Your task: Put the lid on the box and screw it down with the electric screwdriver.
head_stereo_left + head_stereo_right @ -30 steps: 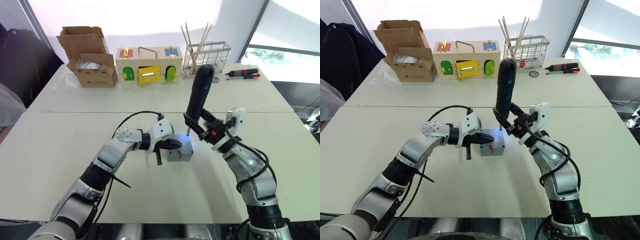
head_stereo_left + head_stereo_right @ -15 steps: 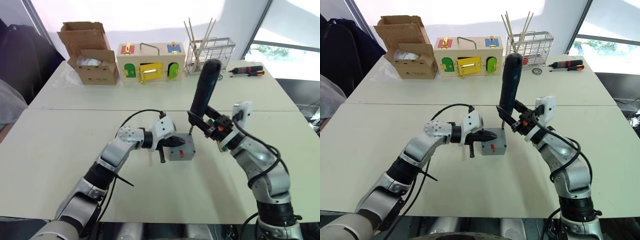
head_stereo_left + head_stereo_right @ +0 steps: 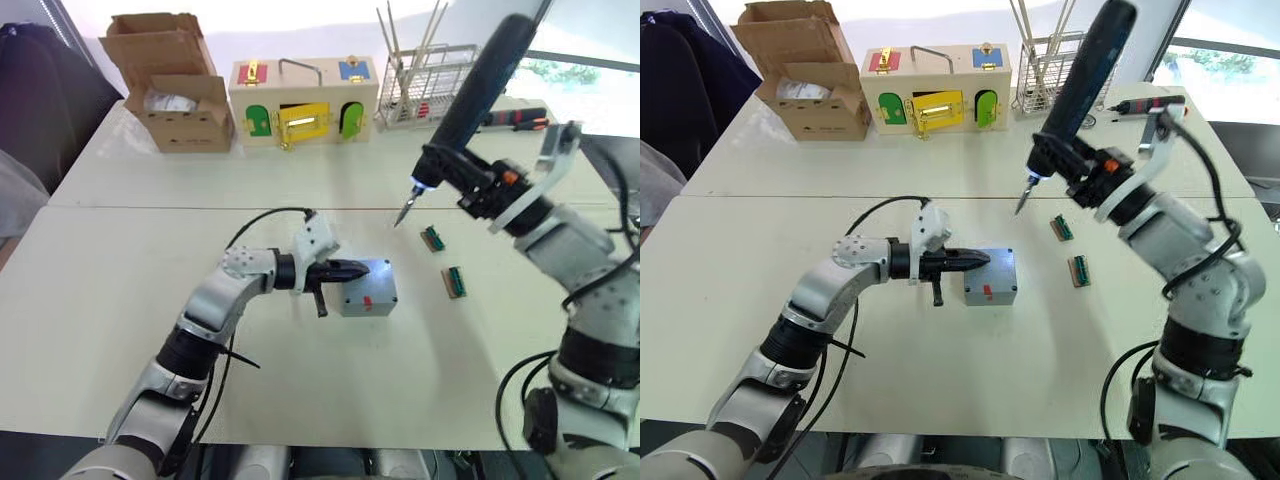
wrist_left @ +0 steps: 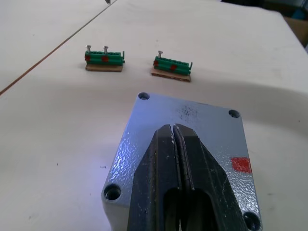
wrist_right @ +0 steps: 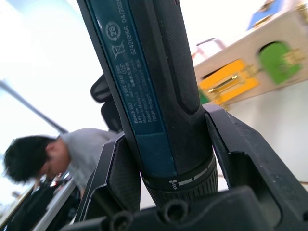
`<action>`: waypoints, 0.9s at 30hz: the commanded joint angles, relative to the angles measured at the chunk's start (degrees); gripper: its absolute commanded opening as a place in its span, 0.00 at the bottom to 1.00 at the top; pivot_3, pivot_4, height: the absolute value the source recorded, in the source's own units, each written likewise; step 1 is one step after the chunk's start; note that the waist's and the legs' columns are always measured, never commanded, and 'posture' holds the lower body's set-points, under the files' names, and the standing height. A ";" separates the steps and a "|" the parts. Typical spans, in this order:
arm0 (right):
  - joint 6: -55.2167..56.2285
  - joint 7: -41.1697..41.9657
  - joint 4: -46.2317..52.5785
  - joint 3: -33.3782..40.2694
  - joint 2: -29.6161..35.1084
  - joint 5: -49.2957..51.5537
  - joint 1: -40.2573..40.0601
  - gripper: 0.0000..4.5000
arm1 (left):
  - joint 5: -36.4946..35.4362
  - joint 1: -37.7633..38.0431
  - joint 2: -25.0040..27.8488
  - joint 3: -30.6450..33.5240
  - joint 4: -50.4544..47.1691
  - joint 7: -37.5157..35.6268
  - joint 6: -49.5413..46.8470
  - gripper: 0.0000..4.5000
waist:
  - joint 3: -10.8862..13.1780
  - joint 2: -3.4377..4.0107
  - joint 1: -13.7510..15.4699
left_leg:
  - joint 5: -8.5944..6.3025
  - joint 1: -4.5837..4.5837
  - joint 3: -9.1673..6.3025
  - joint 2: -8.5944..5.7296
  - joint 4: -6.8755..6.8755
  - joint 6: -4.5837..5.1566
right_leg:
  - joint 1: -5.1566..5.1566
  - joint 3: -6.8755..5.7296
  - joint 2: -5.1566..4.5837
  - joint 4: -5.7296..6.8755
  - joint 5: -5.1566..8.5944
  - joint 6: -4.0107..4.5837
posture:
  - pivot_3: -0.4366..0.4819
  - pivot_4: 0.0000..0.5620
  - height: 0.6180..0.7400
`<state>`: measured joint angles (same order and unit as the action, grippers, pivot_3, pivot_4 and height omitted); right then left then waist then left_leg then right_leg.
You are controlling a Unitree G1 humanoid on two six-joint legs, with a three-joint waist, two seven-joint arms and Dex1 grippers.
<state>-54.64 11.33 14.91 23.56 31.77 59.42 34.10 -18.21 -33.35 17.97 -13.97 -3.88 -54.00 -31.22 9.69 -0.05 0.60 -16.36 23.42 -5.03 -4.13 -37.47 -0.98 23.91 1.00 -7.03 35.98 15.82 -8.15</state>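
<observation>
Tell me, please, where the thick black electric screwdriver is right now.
The thick black electric screwdriver is gripped in the right claw, raised over the table's right side, its bit above the two green terminal blocks.

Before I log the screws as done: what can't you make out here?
- Lid corner holes: too small and dark in the left wrist view to tell whether screws sit in them.
- Lid middle: covered by the shut left gripper.
- Electric screwdriver bit: cut off in the right wrist view, right gripper covering its lower end.
</observation>
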 commanded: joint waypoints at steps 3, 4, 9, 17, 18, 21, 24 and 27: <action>-6.56 -0.25 -5.22 5.55 7.91 8.44 7.89 0.41 | -7.56 -3.92 1.44 4.36 -6.60 -2.21 -5.38 0.00 | 0.63 0.05 0.09 | 0.13 0.17 0.02 0.00 0.06 -0.12 | 0.26 -0.01 0.01 0.15 0.00 0.00 | 0.48 0.27 0.92; -7.51 -0.18 -6.13 5.89 9.10 9.03 8.21 0.41 | -7.66 -3.99 1.82 3.87 -7.18 -2.49 -5.62 0.00 | 0.64 0.06 0.06 | 0.15 0.19 0.05 0.01 0.08 -0.13 | 0.31 0.00 0.01 0.16 0.00 0.00 | 0.48 0.27 0.92; -20.51 8.14 -18.05 0.00 29.42 2.87 5.44 0.41 | -4.98 -3.50 9.06 -3.55 -14.90 -9.36 -4.02 0.00 | 0.69 0.05 0.41 | 0.13 0.28 0.15 0.01 0.18 -0.08 | 0.37 -0.04 0.00 0.07 0.01 0.00 | 0.48 0.27 0.92; -32.82 23.19 -27.05 -19.67 48.05 -8.53 -0.82 0.41 | -5.84 0.84 11.38 -8.02 -24.94 -9.57 -3.16 0.00 | 0.99 0.68 -1.12 | 0.02 0.34 0.46 0.03 -0.20 0.13 | 0.41 0.10 -0.08 0.20 0.00 -0.01 | 0.48 0.27 0.92; -33.43 25.03 -27.45 -20.73 48.80 -8.85 -0.93 0.41 | -5.85 0.97 10.98 -8.45 -25.61 -8.98 -3.53 0.00 | 0.98 0.76 -1.28 | 0.02 0.33 0.44 0.05 -0.27 0.14 | 0.42 0.09 -0.06 0.26 0.00 -0.01 | 0.48 0.27 0.92; -33.06 27.76 -27.95 -22.80 48.53 -11.09 0.50 0.41 | -6.16 1.42 8.96 -8.66 -25.39 -6.97 -4.06 0.00 | 0.99 0.75 -1.61 | -0.13 0.29 0.45 0.11 -0.47 0.40 | 0.41 0.11 0.09 0.45 -0.03 0.02 | 0.48 0.27 0.92; -30.81 30.05 -27.58 -23.38 47.34 -13.35 -0.58 0.41 | -5.42 1.58 7.49 -8.87 -23.79 -5.41 -3.58 0.00 | 0.98 0.76 -1.28 | -0.10 0.26 0.44 0.10 -0.60 0.46 | 0.33 0.13 0.12 0.48 -0.23 -0.01 | 0.48 0.27 0.92; -29.72 30.43 -28.92 -23.47 45.55 -15.71 -1.24 0.41 | -5.51 1.86 6.95 -8.95 -23.24 -4.65 -3.47 0.00 | 0.99 0.74 -1.11 | -0.08 0.25 0.41 0.09 -0.65 0.47 | 0.27 0.14 0.13 0.48 -0.26 -0.06 | 0.48 0.27 0.92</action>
<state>-85.66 41.20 -13.72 -1.47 77.49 45.36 32.35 -23.48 -31.58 25.42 -23.38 -26.61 -59.27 -35.38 10.68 0.69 -0.51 -16.43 23.68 -4.63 -4.04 -38.12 -0.52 24.18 1.14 -6.90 36.46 15.56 -8.21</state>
